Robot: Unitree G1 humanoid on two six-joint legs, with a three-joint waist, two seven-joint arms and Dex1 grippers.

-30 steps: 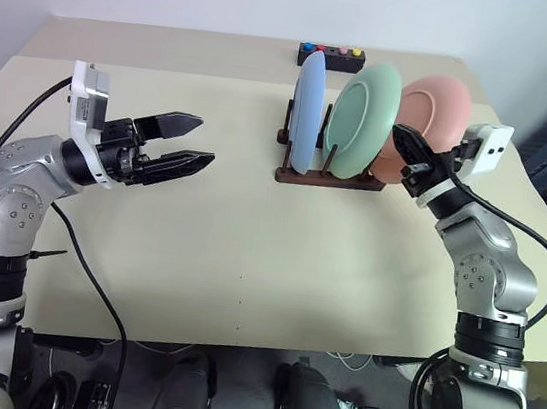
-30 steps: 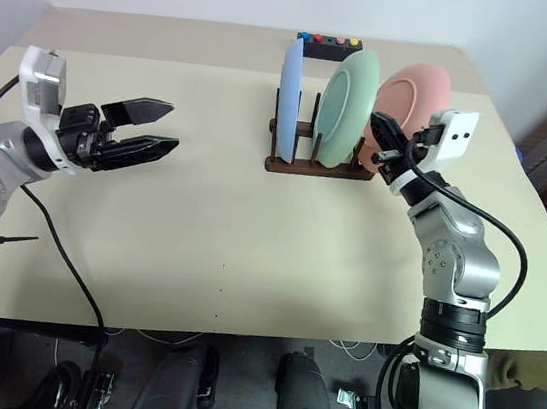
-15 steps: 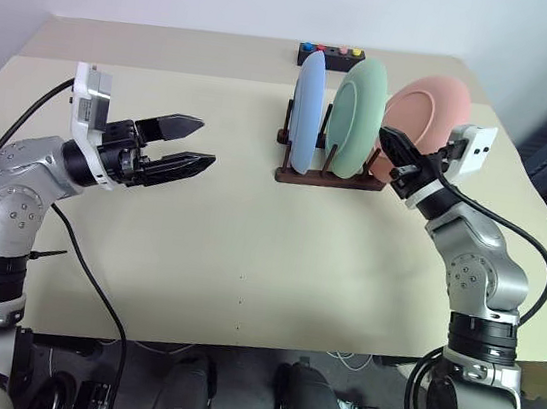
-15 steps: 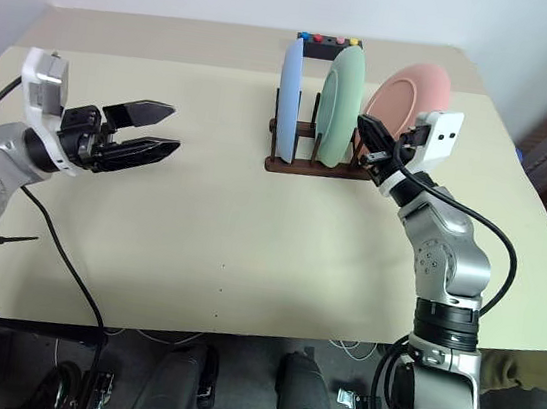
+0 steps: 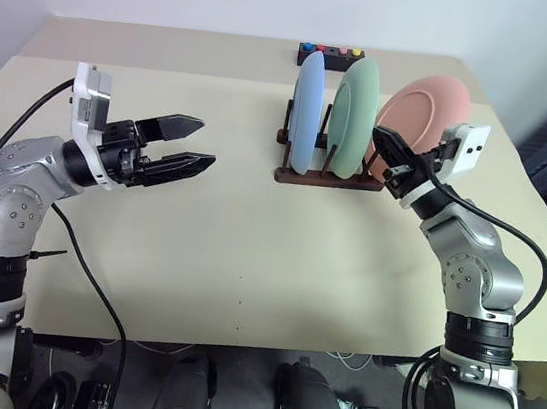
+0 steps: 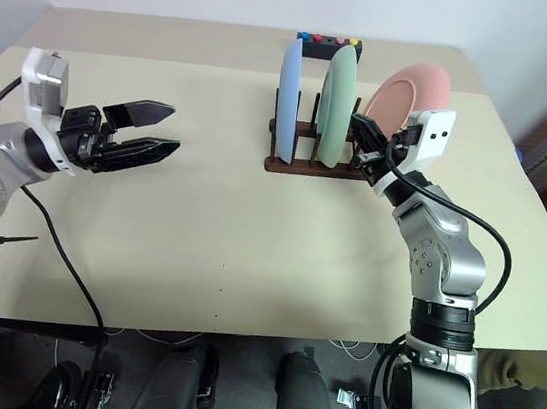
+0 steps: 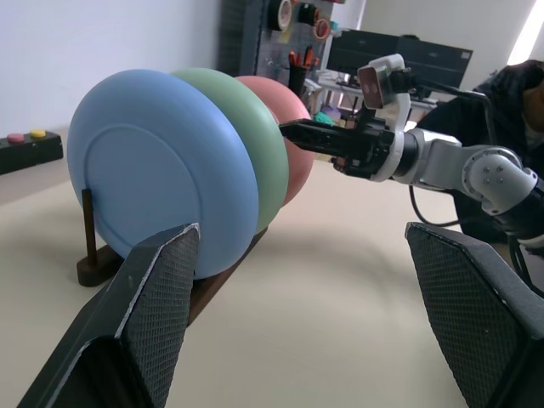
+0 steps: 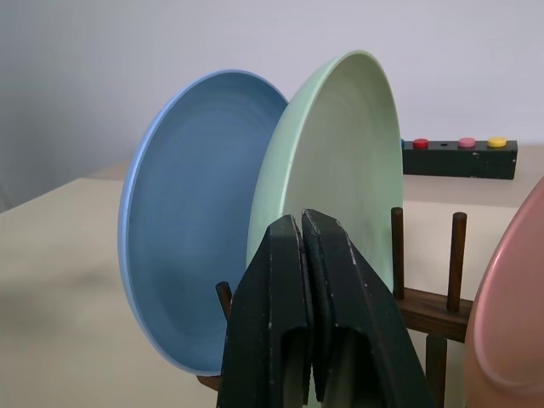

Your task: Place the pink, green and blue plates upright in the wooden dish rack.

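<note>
- Bench (image 5: 247,252) surface nearest the camera is bare and beige, and it carries everything else farther back.
- Left tool (image 5: 192,145) hangs above the left part of the bench, well apart from the rack, its two black fingers spread wide with nothing between them; it points toward the plates.
- Right tool (image 5: 381,139) reaches in from the right with its fingers pressed together and holding nothing. Its tip lies just beside the right face of the green plate (image 5: 353,114), in the gap between that plate and the pink one; whether it touches the green plate I cannot tell.
- Wooden dish rack (image 5: 322,179) sits on the bench past the middle, dark reddish-brown, with thin upright pegs rising from its base rails.
- Blue plate (image 5: 306,113) stands on edge in the left-hand slot of the rack, close to vertical.
- Green plate stands on edge in the next slot, just beside the blue one and close to vertical.
- Pink plate (image 5: 430,106) is at the right end of the rack, behind the right tool, tilted over to the right more than the other two.
- Small black box (image 5: 330,55) with coloured buttons lies beyond the rack, near the far edge of the bench.
</note>
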